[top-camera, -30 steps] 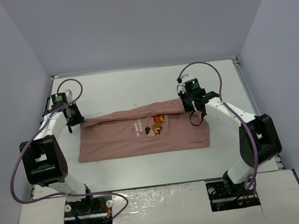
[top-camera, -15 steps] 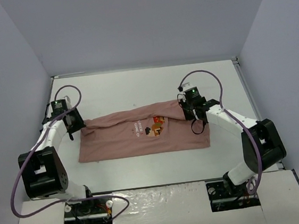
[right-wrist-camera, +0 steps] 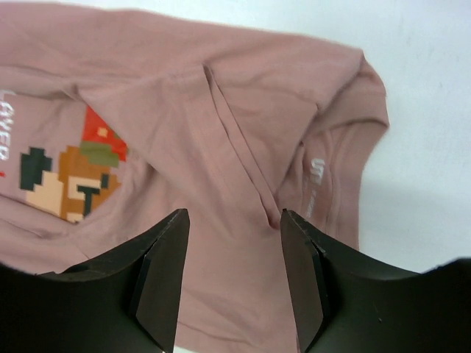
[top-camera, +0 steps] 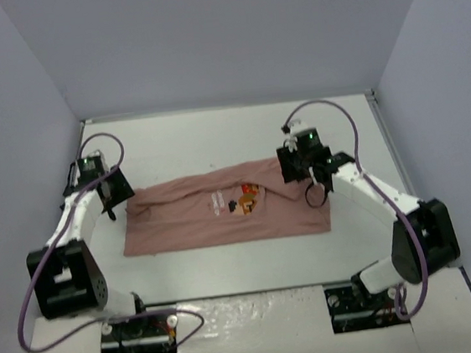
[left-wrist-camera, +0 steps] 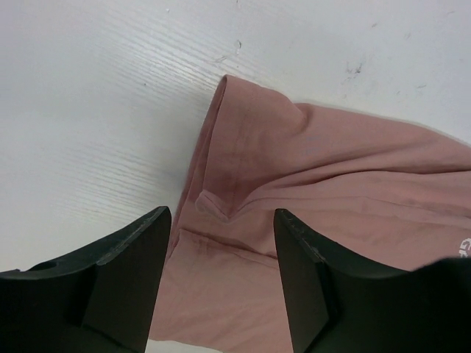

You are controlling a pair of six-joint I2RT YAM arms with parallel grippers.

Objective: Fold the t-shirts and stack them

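Pink t-shirt [top-camera: 223, 220] lay flat on the white table [top-camera: 215, 141], stretched sideways between the two arms as a long band, roughly midway between the near and far edges. Its near hem ran straight, while the far edge was uneven, with a flap of cloth turned over along the top. The colour was a dusty, muted pink throughout. A small blocky graphic [top-camera: 247, 198] in red, orange, brown and tan faced upward a little right of the middle, and white lettering [top-camera: 217, 199] sat just to its left.

At the right end, the right wrist view showed the ribbed neckline [right-wrist-camera: 346, 169] with pale printing inside the collar, and a narrow raised crease [right-wrist-camera: 235, 140] running down the cloth beside the graphic. At the left end, the left wrist view showed a rounded corner of the fabric on the table, soft wrinkles fanning away from it, and a tiny upstanding nub of cloth [left-wrist-camera: 210, 204].

The left gripper [left-wrist-camera: 221, 220] hung over that far-left corner with its black fingers spread apart, the nub standing free between them and nothing pinched. The right gripper [right-wrist-camera: 233, 220] hung over the collar end, its fingers likewise spread, with the crease lying in the gap and untouched by either finger.
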